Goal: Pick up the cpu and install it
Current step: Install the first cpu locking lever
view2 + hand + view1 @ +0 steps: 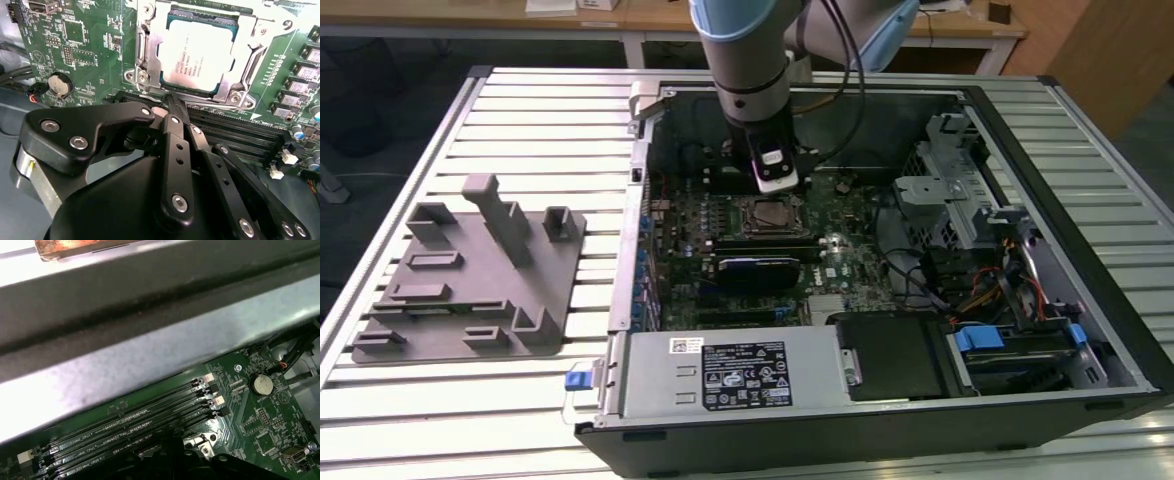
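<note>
The cpu (196, 56) already lay seated in the motherboard socket (145, 45), so the placing step looked finished. The gripper (170, 102) hung just beside it, fingers pressed together and empty, and needed only a clean withdrawal.

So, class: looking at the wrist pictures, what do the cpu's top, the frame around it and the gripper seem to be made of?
The cpu top looks like brushed metal, pale silver with a soft sheen. The frame around it seems bare steel or similar, bright and reflective at its edges. The gripper looks like black matte metal or hard plastic, joined with shiny screws; which one is unclear.
</note>
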`<state>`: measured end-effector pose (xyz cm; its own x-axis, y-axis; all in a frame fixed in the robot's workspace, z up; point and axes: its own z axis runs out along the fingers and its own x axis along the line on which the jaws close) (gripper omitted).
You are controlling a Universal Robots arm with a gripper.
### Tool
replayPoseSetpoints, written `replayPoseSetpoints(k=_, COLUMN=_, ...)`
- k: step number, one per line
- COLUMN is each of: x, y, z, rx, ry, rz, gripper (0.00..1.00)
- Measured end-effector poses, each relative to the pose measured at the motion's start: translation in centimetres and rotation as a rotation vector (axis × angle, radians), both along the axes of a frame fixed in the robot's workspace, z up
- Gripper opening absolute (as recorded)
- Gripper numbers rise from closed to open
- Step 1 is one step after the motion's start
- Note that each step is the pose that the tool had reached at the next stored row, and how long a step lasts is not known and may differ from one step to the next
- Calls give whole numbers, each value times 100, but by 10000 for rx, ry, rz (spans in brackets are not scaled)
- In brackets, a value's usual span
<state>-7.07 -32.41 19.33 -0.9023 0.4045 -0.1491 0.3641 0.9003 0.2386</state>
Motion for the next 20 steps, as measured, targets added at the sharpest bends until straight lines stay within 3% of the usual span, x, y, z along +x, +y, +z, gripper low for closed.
replayPoseSetpoints(k=7, x=0, y=0, z=-22, rx=-99, ry=-29, rz=0, gripper=11)
replayPoseSetpoints(k=12, x=0, y=0, z=-23, rx=-99, ry=-32, rz=0, gripper=11)
replayPoseSetpoints(k=20, x=0, y=0, z=58, rx=-89, ry=-33, rz=0, gripper=11)
